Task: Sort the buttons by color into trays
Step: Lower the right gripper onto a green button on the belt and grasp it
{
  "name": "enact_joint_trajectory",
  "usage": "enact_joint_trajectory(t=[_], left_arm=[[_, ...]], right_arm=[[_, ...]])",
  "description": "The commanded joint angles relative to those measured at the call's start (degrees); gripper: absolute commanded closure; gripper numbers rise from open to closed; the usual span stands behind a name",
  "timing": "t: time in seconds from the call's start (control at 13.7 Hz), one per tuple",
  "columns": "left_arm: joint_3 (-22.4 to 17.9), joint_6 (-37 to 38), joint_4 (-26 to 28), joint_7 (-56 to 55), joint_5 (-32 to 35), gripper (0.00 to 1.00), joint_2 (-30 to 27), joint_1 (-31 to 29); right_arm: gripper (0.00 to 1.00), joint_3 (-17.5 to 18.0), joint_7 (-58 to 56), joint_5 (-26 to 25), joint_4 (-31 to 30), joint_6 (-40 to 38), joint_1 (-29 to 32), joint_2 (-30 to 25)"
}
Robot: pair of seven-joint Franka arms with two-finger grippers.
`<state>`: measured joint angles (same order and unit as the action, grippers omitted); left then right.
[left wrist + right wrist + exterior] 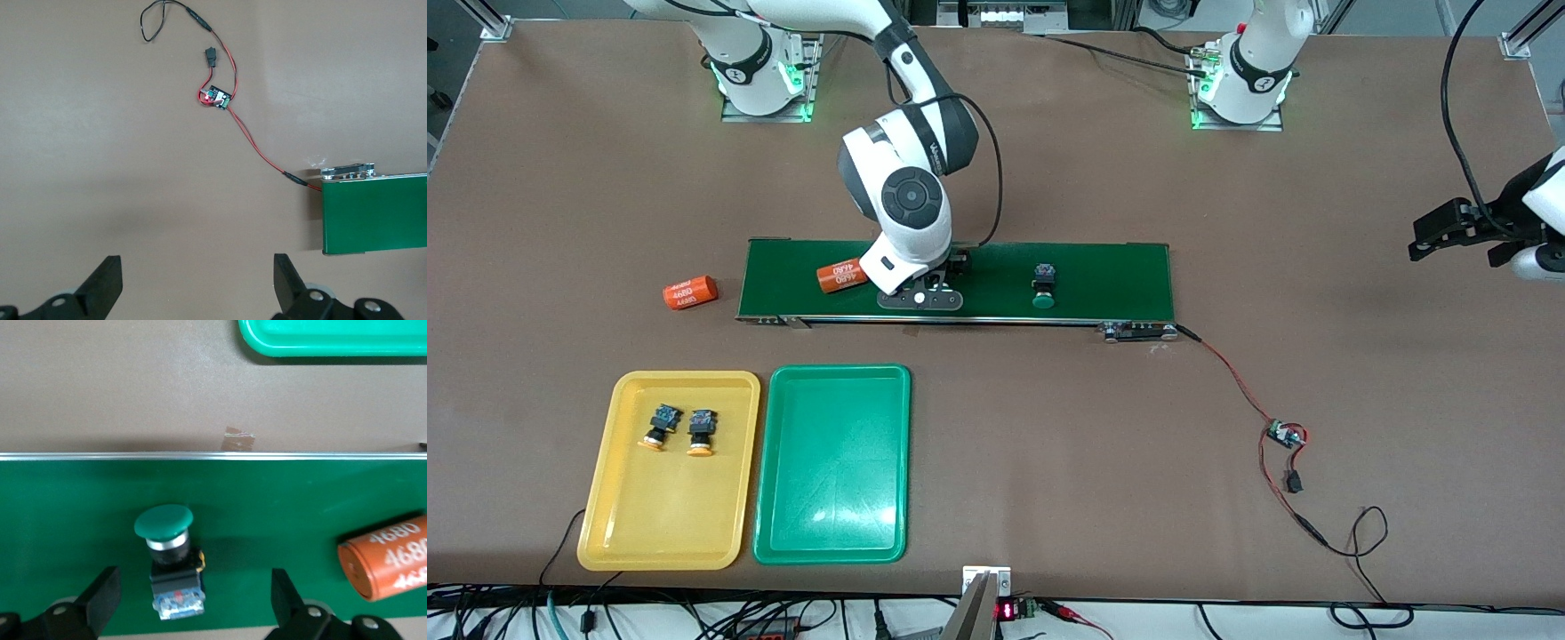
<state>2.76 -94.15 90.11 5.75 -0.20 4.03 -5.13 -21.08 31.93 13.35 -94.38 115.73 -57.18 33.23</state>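
The right gripper (190,603) hangs wide open and empty over the conveyor belt (1085,267), straddling a green button (170,560), apparently lying cap toward the green tray (831,462). The left gripper (197,287) waits open, well away.

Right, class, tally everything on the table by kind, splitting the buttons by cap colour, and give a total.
Green buttons: 1
Orange-yellow buttons: 2
Orange cylinders: 2
Trays: 2
Total: 7
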Motion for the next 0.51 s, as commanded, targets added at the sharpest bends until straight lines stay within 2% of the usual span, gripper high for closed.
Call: enact_joint_trajectory(t=[0.0,0.36,0.44], left_arm=[[0.5,-0.9,1.7,-0.1,1.0,0.00,-1.8,-0.4],[0.4,-0.4,1.7,-0.1,1.1,0.00,-2.4,-0.4],[0.3,-0.3,1.3,-0.1,1.1,0.00,-2.4,-0.4]], right_arm=[[0.00,-0.3,0.8,2.1,-0.4,1.9,-0.7,1.0],[0.02,-0.3,-0.3,3.6,-0.4,2.3,0.1,4.3],[0.17,-0.3,-0.4,3.6,-0.4,2.1,0.2,4.6]])
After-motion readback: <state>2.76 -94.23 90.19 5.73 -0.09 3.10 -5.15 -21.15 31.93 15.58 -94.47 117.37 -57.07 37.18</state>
